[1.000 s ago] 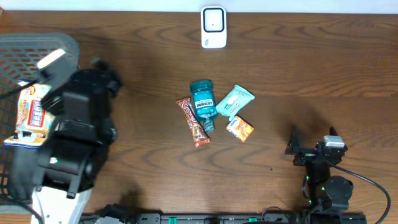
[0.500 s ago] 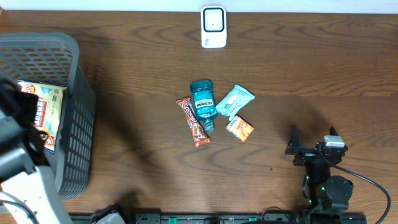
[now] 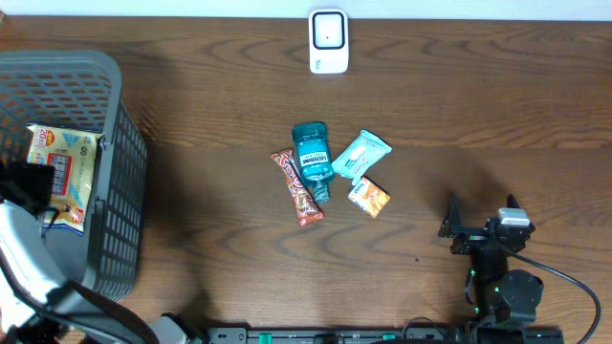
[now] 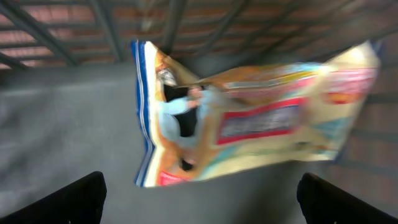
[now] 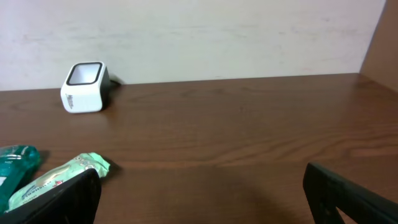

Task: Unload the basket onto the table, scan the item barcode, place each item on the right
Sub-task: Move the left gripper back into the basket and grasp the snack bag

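Note:
A yellow snack packet (image 3: 62, 172) with a red-framed label lies inside the grey basket (image 3: 120, 191) at the left. In the left wrist view the packet (image 4: 249, 118) lies blurred on the basket floor. My left gripper (image 4: 200, 205) hangs open just in front of it, not touching it. The white scanner (image 3: 328, 41) stands at the table's far edge. My right gripper (image 3: 481, 218) rests open and empty near the front right. Its wrist view looks across the table at the scanner (image 5: 84, 87).
A teal mouthwash bottle (image 3: 311, 156), a brown candy bar (image 3: 297, 188), a mint-green packet (image 3: 361, 155) and a small orange packet (image 3: 368, 198) lie together mid-table. My left arm (image 3: 24, 258) shows at the overhead view's lower left edge, over the basket's near side.
My left arm has swung from over the basket toward the lower left edge, uncovering the basket and the packet. The right arm and the table items have not moved.

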